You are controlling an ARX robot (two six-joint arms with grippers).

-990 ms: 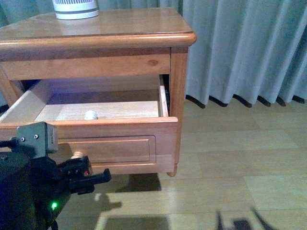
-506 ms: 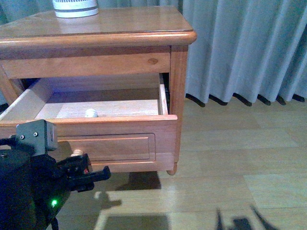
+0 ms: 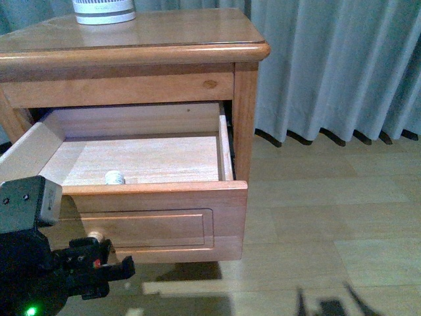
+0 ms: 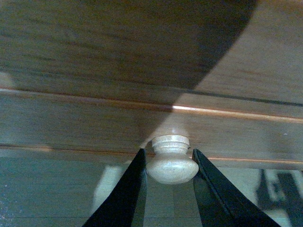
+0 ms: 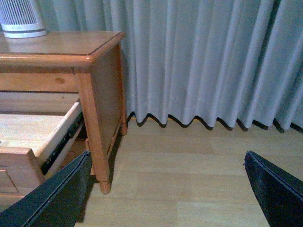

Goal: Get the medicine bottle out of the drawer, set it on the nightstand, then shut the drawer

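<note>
L hand [image 4: 168,152] pinches drawer [image 3: 164,224] knob [image 4: 173,164]. Medicine bottle [image 3: 115,177] looks upright inside, just behind front wall, above L hand. L arm nearer; R hand [image 5: 166,156] spread, well apart.

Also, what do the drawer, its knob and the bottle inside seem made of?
The drawer looks wooden: visible grain, glossy reddish-brown front, pale, apparently bare inside. The knob: probably turned wood, pale, smooth. The medicine bottle: white, likely plastic; too small to confirm.

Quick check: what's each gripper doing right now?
Left gripper: closed on the drawer knob.
Right gripper: open, holding nothing.
</note>
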